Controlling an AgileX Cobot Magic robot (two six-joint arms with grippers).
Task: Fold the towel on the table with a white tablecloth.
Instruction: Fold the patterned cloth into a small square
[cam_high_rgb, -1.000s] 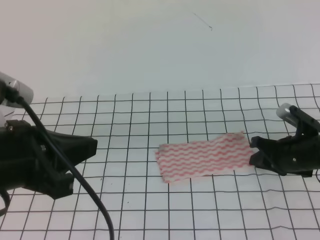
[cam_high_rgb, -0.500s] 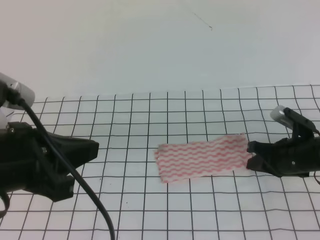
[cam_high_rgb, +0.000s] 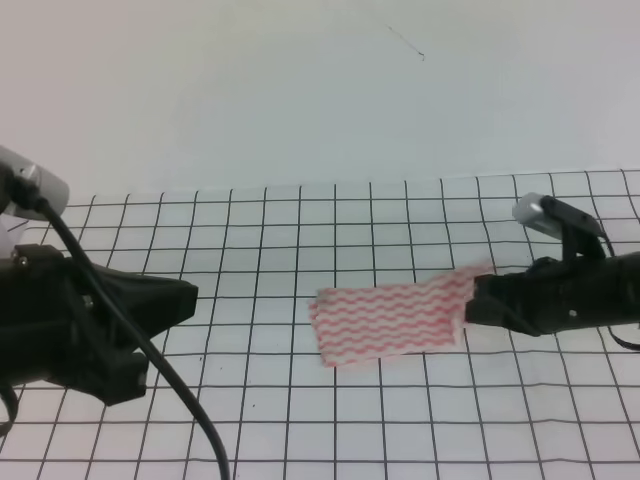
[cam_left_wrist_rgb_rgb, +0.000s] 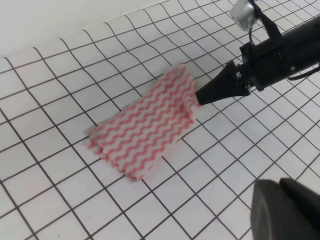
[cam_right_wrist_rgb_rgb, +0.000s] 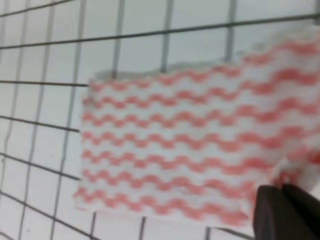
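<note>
Right fingers (cam_high_rgb: 472, 308) pinching towel (cam_high_rgb: 385, 320) edge, grid white tablecloth (cam_high_rgb: 300, 420) around, left fingers (cam_high_rgb: 185, 300) state unclear

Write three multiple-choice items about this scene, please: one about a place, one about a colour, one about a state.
1. At which end of the towel is the right pincer, in the exterior high view?
A. the right end
B. the left end
C. the middle of its near edge

2. What colour are the wavy stripes of the towel?
A. blue and white
B. red-pink and white
C. green and yellow

3. How is the right pincer now?
A. wide open above the towel
B. shut on the towel's right edge
C. resting far away from the towel

Answers: 1 A, its dark tip meets the towel's right end, which curls up there. 2 B, the right wrist view shows the stripes close up. 3 B, in the left wrist view the tip comes to one point with the towel's edge bunched at it. The left pincer stays apart, over the white tablecloth.
</note>
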